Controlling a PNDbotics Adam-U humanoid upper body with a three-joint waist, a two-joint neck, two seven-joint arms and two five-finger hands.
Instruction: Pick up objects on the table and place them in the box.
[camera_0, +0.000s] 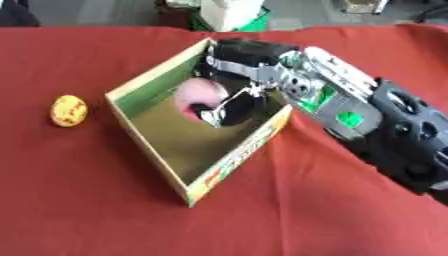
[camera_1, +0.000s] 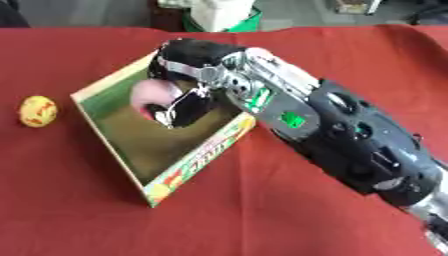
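My right hand (camera_0: 234, 75) reaches from the right over the far corner of the open cardboard box (camera_0: 153, 150). Its fingers curl round a pink ball-shaped object (camera_0: 198, 96), held above the box's brown floor. A small yellow object with red markings (camera_0: 68, 110) lies on the red cloth to the left of the box, apart from it. My left hand shows in neither view.
The red cloth (camera_0: 105, 215) covers the whole table. My right forearm (camera_1: 350, 135) crosses the table's right side and overhangs the box's right wall. A white and green thing (camera_0: 232, 15) stands beyond the table's far edge.
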